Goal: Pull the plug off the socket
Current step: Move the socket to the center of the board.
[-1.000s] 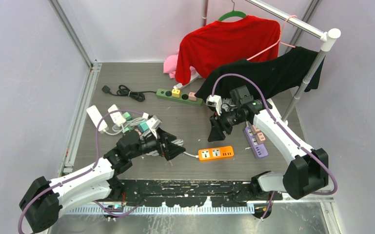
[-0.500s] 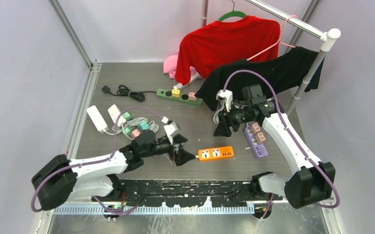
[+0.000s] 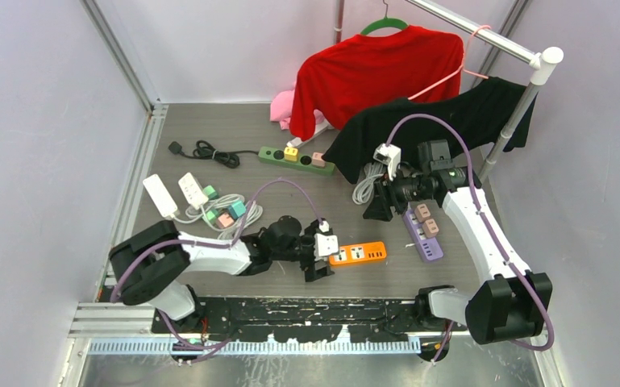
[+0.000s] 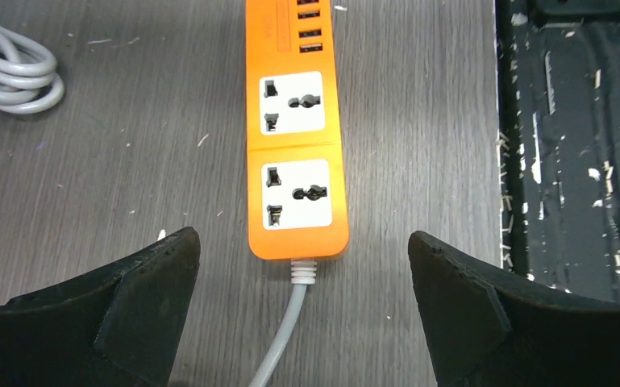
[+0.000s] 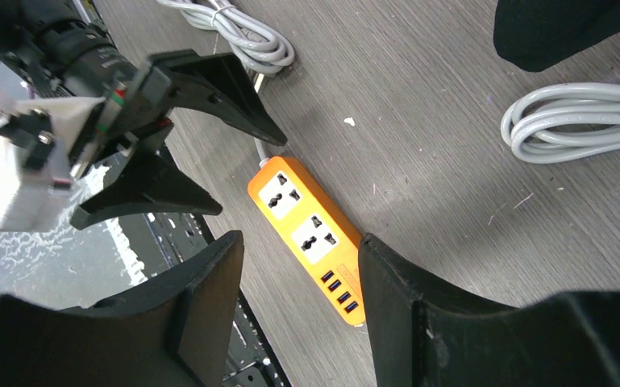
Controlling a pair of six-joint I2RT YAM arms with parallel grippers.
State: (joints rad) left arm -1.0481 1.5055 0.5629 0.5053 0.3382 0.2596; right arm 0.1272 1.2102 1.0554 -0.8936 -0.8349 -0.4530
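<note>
No text readable anywhere, orange power strip (image 4: 296,147) carried no legible brand, label or number, nothing else was sharp enough.

Both arms are bolted to a scuffed black base plate (image 3: 234,310), its paint chipped white all over: the left arm (image 3: 210,254) toward the plate's left end, the right arm (image 3: 472,222) toward its right end. Each has smooth white shell links between chunky black joint housings, and a thin purple cable (image 3: 419,116) loops loosely off it. A small white boxy camera block (image 3: 326,244) sits at each wrist. The left gripper (image 3: 314,259) and right gripper (image 5: 298,242) carry matte black wedge-shaped fingers (image 4: 141,298), broad at the root and tapering to blunt tips.
</note>
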